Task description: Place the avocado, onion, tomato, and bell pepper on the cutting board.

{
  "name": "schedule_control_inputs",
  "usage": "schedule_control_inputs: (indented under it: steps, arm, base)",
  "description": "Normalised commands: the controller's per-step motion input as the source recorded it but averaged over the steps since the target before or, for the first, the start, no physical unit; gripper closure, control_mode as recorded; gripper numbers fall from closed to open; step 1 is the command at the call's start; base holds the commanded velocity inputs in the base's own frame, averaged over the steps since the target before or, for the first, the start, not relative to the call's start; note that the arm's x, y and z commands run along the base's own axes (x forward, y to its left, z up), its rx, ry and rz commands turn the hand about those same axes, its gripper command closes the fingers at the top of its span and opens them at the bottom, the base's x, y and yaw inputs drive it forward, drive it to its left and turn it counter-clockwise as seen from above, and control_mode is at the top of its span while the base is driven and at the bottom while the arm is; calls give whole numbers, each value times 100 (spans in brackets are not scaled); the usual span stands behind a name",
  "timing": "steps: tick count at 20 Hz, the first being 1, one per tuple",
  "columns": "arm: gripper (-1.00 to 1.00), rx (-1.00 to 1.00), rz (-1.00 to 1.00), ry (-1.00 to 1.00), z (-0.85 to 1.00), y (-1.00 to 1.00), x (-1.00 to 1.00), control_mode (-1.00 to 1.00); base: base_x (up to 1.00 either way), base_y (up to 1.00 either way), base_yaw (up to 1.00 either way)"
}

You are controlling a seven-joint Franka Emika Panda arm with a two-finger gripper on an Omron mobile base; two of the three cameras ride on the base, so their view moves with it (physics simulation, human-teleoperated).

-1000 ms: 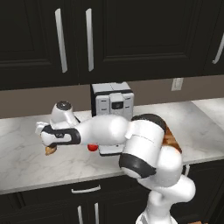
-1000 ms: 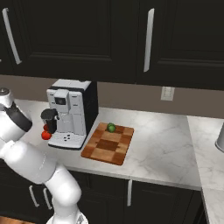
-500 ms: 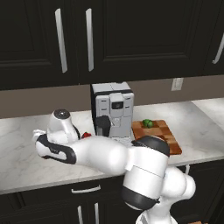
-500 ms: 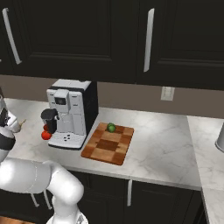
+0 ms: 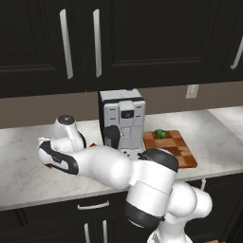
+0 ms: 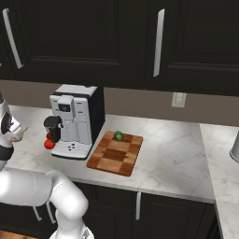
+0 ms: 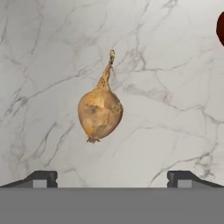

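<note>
1. At the far left of your left base view, the arm reaches out over the marble worktop (image 5: 28, 175), its wrist bent down at about 9 o'clock from the coffee machine (image 5: 122, 121).
2. In your hand view the tool (image 7: 113, 177) stands released, its two dark fingertips (image 7: 41, 178) spread wide at the lower edge with nothing between them.
3. The onion (image 7: 99, 111) lies on the bare worktop straight ahead of the tool, between the lines of the two tips but clear of both; its dry stem points toward 12 o'clock of that view, leaning slightly right.
4. At 2 o'clock in your hand view a dark red rounded shape (image 7: 220, 27) is cut by the edge; you cannot tell which vegetable it is.
5. In your right base view the tomato (image 6: 49, 144) sits on the worktop just beside the coffee machine's left front corner, at about 8 o'clock from the machine.
6. The cutting board (image 6: 111, 160) lies just right of the machine, at its 4 o'clock.
7. The avocado (image 6: 119, 136) rests on the board near its far edge, at 12 o'clock from the board's middle.
</note>
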Motion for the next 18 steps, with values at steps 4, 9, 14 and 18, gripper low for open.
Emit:
schedule_control_inputs:
  steps: [4, 9, 14, 18]
  arm:
    - [-100, -5, -5, 9, 21, 14, 46, -100]
    - [-100, -3, -3, 9, 0, 7, 16, -100]
    - [-100, -3, -3, 9, -9, 3, 9, -100]
    - [-100, 0, -3, 9, -41, 0, 12, -100]
  base:
    - [0, 0, 0]
    - [0, 0, 0]
    - [0, 0, 0]
    - [0, 0, 0]
